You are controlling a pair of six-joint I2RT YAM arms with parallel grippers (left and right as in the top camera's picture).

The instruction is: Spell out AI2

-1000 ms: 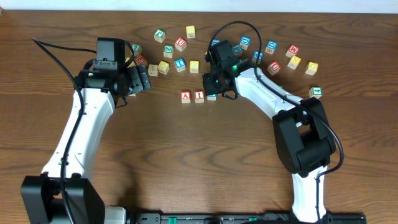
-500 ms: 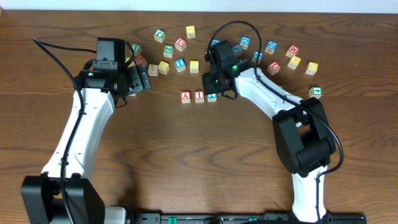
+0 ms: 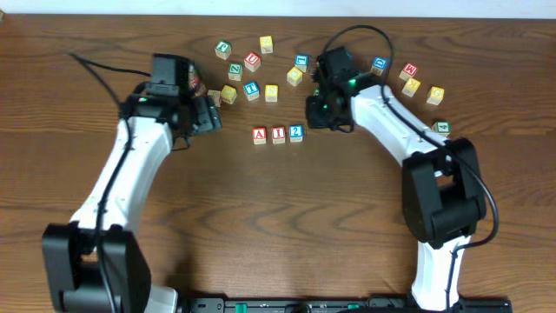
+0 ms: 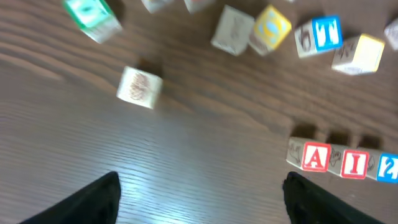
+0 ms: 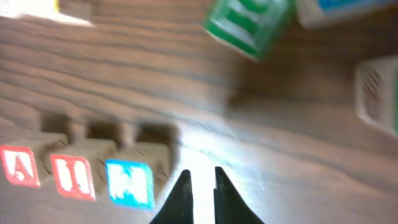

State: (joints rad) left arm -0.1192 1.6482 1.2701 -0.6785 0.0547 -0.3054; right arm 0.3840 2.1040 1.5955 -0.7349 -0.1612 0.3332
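just beside right pincer [image 5: 202,171]: 2 block [image 5: 130,183]

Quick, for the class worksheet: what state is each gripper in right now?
Left gripper: open, holding nothing.
Right gripper: closed, holding nothing.

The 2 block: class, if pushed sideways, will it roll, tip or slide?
The 2 block is a flat-faced cube, so it probably slides, not rolls. It looks like rigid wood, likely light. Pushed into the adjacent I block, both would likely move.
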